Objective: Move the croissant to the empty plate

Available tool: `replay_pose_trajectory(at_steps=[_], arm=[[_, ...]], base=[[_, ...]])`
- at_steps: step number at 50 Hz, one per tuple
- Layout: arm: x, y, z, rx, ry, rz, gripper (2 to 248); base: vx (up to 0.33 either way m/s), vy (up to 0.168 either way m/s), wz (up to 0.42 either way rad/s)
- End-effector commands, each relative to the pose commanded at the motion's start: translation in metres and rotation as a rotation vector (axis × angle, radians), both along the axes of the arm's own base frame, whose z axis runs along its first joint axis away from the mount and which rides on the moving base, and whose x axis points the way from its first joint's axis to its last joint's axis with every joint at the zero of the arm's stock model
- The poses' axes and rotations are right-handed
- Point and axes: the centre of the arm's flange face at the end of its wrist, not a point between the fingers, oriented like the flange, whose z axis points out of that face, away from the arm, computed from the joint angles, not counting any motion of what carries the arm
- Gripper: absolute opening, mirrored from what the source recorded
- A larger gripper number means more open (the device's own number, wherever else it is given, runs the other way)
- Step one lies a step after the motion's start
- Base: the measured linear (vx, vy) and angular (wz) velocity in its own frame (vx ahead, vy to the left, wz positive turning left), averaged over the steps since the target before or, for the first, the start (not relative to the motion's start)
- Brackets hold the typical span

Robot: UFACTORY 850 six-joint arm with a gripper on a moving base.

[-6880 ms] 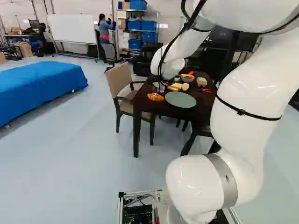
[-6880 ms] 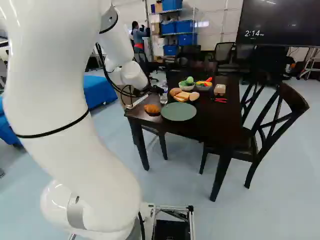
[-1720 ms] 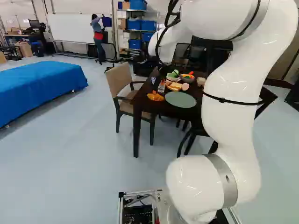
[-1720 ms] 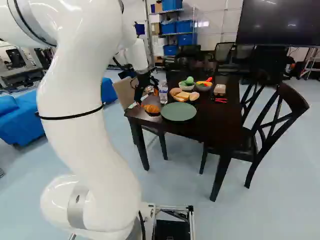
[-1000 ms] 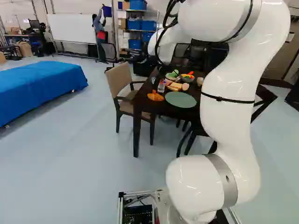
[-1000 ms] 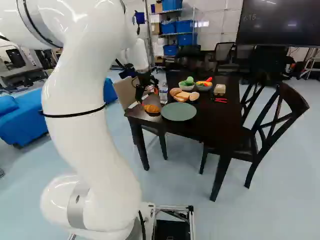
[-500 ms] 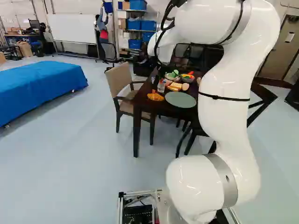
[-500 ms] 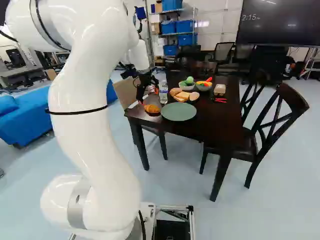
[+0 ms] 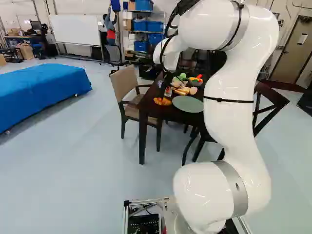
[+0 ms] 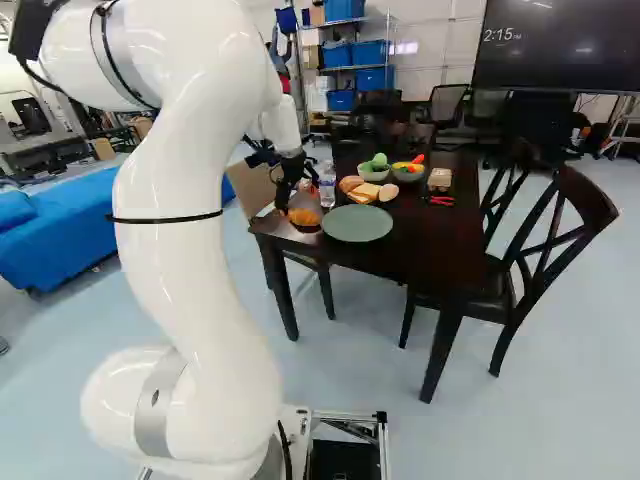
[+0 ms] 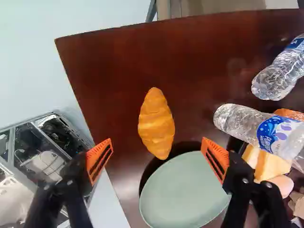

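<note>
While the arm [image 9: 231,105] screened part of the table [image 9: 170,114] in the left base view, I found the croissant [image 9: 162,101] just beside the plate [image 9: 187,104], placement that should keep the carry short. In the right base view, the gripper [image 10: 283,206] hung pointing down by the croissant, arranged, I judged, for an approach from above. The wrist view showed its fingers [image 11: 99,160] spread wide, gripping nothing, the croissant ahead of the gap; that spread appeared meant to straddle its narrow width. A nearby bottle [image 11: 244,124] presented a knock risk.
</note>
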Motion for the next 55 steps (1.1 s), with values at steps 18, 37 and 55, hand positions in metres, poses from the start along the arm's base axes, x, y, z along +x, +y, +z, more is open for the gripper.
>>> replay_pose_trajectory(at_steps=[18,37,55], arm=[[0.009,0.0,-0.027,0.0,0.039,0.0,247],[0.01,0.0,-0.033,0.0,0.047,0.0,247],[0.01,0.0,-0.033,0.0,0.047,0.0,247]], base=[[0.0,0.0,0.0],[0.0,0.0,0.0],[0.0,0.0,0.0]])
